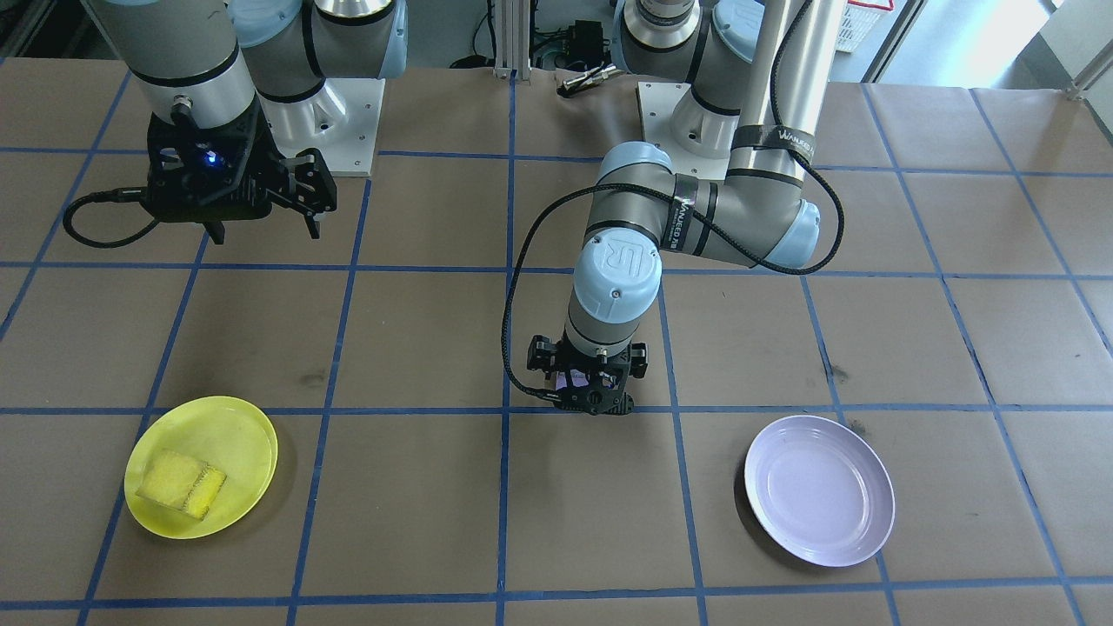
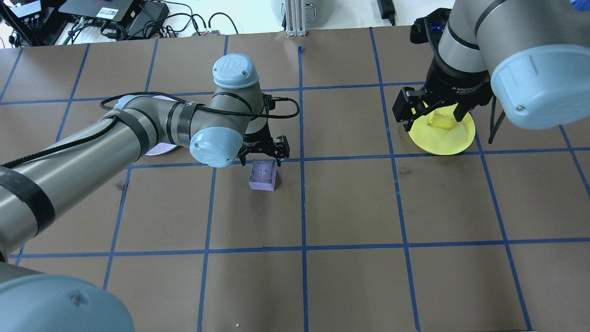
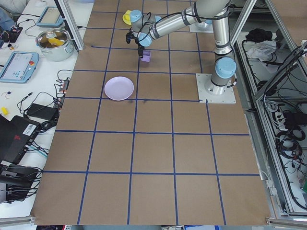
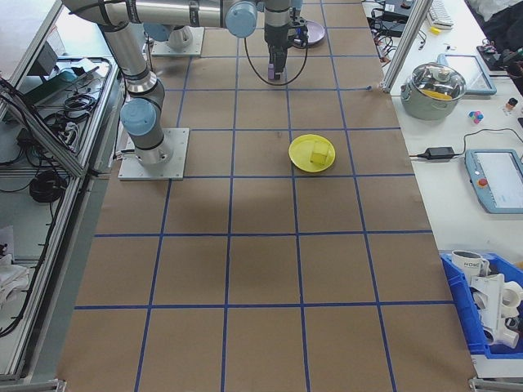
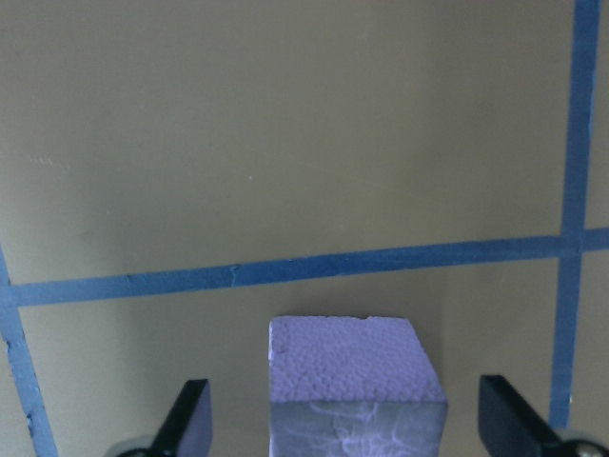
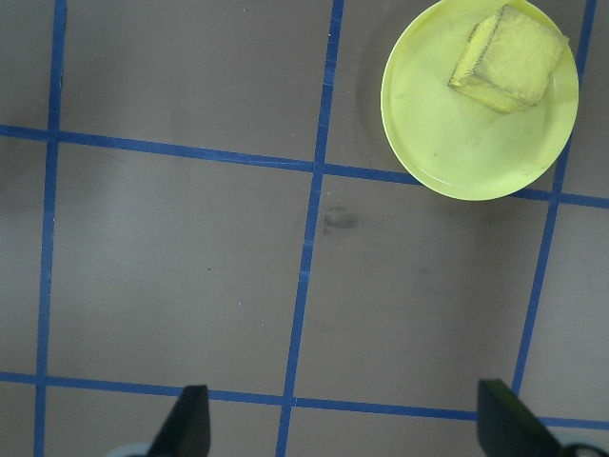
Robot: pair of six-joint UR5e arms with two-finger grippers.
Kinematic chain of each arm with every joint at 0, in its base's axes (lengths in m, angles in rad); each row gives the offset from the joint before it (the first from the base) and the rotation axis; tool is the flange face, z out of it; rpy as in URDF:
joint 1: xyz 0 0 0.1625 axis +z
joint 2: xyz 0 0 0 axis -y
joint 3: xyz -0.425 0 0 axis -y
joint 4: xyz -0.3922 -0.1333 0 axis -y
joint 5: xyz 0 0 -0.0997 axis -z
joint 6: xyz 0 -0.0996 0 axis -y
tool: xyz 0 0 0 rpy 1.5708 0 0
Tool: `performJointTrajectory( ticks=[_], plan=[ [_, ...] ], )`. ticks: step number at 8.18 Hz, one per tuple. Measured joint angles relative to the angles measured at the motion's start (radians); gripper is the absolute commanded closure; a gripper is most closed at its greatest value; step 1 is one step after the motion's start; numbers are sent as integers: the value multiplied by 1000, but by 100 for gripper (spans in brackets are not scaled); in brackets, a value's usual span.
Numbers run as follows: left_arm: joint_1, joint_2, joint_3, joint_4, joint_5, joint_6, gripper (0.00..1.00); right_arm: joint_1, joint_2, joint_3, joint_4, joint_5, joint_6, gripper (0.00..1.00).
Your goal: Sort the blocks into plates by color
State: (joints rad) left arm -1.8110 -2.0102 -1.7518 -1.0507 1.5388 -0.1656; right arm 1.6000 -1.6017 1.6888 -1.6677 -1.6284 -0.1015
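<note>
The purple block rests on the brown table near its middle. My left gripper is low over it and open. In the left wrist view the block sits between the two fingers with a gap on each side. The yellow block lies in the yellow plate. My right gripper hangs open and empty, high above bare table to the side of that plate. The lavender plate holds nothing; in the overhead view it is mostly hidden behind my left arm.
Blue tape lines divide the brown table into squares. The two arm bases stand at the robot's edge. Cables and electronics lie beyond the far edge, and a steel pot stands on a side bench.
</note>
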Motion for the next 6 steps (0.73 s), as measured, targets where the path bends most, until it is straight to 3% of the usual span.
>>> performJointTrajectory(
  ticks=[2, 3, 4, 6],
  plan=[
    [-2, 4, -26, -1, -4, -6, 0, 1, -2, 3, 2, -8, -6, 0],
    [-2, 10, -48, 0, -2, -4, 21, 1, -1, 5, -3, -9, -5, 0],
    [-2, 14, -62, 1, -1, -6, 54, 1, 1, 6, -7, -9, -3, 0],
    [-2, 10, -63, 21, 1, -11, 89, 1, 3, 5, -14, -9, -1, 0]
  ],
)
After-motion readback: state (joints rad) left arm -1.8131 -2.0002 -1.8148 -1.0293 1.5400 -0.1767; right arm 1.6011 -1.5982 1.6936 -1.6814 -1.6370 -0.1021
